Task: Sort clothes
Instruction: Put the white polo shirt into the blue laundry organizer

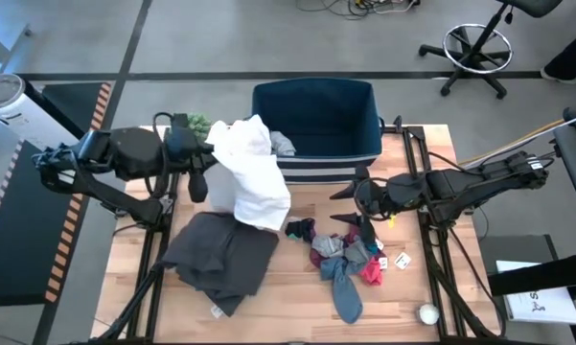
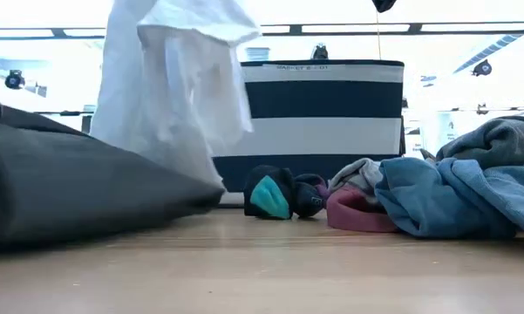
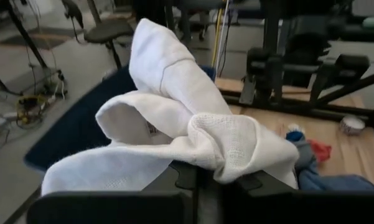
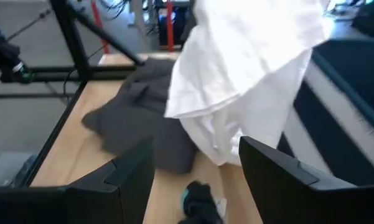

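My left gripper (image 1: 211,150) is shut on the white garment (image 1: 249,172), raised above the table's left half beside the navy striped bin (image 1: 316,120). The garment hangs down, its lower end on the dark grey garment (image 1: 220,251). My right gripper (image 1: 364,228) is open and empty above the small pile of socks and the blue and maroon pieces (image 1: 345,264). In the low view the white garment (image 2: 170,87) hangs in front of the bin (image 2: 323,113). My left gripper holds a bunched fold of the white garment (image 3: 221,146) pinched between its fingers, coming level from the table's left. Several layers are gathered in the hold. The garment hangs below and beside the fingers, its lower end (image 2: 200,170) resting on the dark grey garment.
A green fuzzy ball (image 1: 197,123) sits by the bin's left corner. A grey piece (image 1: 283,144) lies in the bin. A black and teal sock (image 2: 270,194) lies before the bin. A white round thing (image 1: 427,313) sits at the near right edge.
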Robot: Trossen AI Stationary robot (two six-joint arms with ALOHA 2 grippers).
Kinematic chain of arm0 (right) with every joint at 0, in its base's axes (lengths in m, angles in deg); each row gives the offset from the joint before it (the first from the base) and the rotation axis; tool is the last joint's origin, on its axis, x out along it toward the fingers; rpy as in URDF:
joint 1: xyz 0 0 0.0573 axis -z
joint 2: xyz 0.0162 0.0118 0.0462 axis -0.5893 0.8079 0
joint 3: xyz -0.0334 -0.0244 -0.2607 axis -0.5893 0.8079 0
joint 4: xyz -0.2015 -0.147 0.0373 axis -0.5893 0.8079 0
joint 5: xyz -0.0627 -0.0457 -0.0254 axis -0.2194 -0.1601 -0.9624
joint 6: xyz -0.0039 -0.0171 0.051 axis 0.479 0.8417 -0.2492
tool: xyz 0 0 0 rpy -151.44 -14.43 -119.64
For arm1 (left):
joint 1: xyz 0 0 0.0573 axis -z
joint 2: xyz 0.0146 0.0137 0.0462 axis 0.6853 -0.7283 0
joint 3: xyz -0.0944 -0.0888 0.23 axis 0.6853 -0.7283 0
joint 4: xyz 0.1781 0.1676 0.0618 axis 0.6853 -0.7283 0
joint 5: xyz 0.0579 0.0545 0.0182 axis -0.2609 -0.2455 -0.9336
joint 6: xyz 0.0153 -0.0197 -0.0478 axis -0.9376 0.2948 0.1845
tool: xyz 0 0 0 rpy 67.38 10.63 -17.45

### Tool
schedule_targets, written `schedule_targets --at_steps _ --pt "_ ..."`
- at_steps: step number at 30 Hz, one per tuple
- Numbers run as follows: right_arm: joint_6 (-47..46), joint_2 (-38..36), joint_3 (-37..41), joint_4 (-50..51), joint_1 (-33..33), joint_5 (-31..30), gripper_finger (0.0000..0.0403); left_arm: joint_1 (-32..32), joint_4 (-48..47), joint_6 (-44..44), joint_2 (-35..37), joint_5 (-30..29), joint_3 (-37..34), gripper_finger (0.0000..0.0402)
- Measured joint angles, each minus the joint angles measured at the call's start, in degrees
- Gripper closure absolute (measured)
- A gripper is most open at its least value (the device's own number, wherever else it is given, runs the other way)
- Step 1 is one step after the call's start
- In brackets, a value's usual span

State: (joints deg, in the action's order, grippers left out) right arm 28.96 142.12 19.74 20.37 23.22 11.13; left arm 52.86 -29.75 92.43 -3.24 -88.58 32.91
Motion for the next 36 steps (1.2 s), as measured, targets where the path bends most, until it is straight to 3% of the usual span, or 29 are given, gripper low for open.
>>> schedule_targets --at_steps 8,18,24,28,36 --pt "2.86 2.49 0.00 -7.64 0.55 -1.37 0.0125 0.00 0.75 -8.99 -7.42 0.07 14.00 0.0385" --pt "5.97 2.75 0.00 -13.51 0.71 -4.52 0.0096 -0.60 1.68 -22.14 -20.72 0.09 40.87 0.0385" --pt "7.10 2.75 0.00 -16.25 2.15 -4.80 0.0097 -2.15 19.62 -32.78 -20.34 0.35 37.69 0.0385" --pt "7.93 2.74 0.00 -17.62 2.87 -4.84 0.0094 -4.57 22.22 -33.85 -21.51 3.28 40.96 0.0385" --pt "11.75 5.76 -0.02 -22.72 6.29 -3.53 0.0094 -8.39 28.70 -33.13 -24.17 12.37 40.76 0.0385"
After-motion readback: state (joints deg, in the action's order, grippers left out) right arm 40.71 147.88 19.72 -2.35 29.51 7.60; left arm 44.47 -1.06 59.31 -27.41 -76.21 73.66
